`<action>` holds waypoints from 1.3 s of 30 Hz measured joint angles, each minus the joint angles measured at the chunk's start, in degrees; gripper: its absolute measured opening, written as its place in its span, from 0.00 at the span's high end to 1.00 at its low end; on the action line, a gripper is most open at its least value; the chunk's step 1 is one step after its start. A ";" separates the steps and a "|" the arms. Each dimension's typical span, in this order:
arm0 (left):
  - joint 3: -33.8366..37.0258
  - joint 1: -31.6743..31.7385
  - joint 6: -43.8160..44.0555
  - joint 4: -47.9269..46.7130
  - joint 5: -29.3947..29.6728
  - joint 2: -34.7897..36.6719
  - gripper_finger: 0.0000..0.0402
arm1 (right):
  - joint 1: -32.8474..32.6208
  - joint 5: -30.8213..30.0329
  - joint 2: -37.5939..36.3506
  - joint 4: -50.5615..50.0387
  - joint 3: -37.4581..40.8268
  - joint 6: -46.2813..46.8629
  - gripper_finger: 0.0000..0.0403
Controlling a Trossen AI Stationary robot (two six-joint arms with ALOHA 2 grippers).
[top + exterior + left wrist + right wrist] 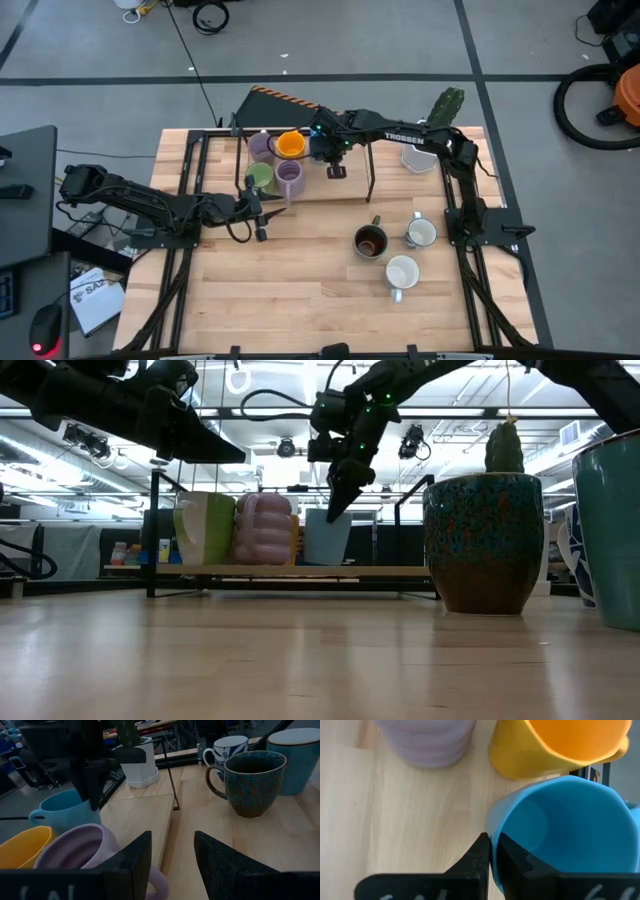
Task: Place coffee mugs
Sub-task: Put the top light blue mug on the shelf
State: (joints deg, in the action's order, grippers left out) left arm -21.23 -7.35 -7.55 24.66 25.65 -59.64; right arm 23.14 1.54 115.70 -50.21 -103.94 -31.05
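Observation:
On a low wooden shelf (345,188) stand two purple mugs (289,175) (262,146), a green mug (258,178) and an orange mug (290,143). My right gripper (492,857) is shut on the blue mug (565,825), which stands behind them beside the orange mug (560,745). On the bare table rest the dark brown mug (370,241) and a blue-patterned white mug and a teal mug with a white inside. My left gripper (172,865) is open at the shelf's near edge, beside a purple mug (82,850), touching nothing. My right gripper pinches the blue mug's wall at the rim (495,820), one finger (475,860) outside and the other (517,865) inside the cup. It comes from above, pointing down (335,500). The mug (327,536) is upright, its base on or just above the shelf board.
The shelf's black metal frame (372,165) rises around the mugs. A white faceted pot (420,157) with a green cactus (447,105) sits at the far right, under my right arm. Bare wood lies open at the table's near left (270,290).

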 joint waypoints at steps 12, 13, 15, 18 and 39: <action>0.00 0.00 -0.02 -0.04 0.00 0.00 0.61 | -0.02 1.16 0.00 0.92 0.00 -0.02 0.80; 0.00 0.00 -0.02 -0.04 0.00 0.00 0.61 | -0.02 1.16 0.00 1.15 0.00 -0.02 0.78; 0.00 0.00 -0.02 -0.04 0.00 0.00 0.61 | -0.02 1.14 0.00 1.69 0.00 0.26 0.76; 0.00 0.00 -0.04 -0.05 0.00 0.00 0.61 | -0.02 1.11 0.00 2.12 0.00 0.67 0.73; 0.00 0.00 -0.09 -0.05 0.00 0.00 0.61 | -1.02 1.16 -0.39 6.03 0.00 16.32 0.75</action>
State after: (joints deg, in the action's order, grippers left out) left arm -21.23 -7.35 -7.64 24.61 25.65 -59.64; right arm 22.11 2.70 115.31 -44.18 -103.94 -14.73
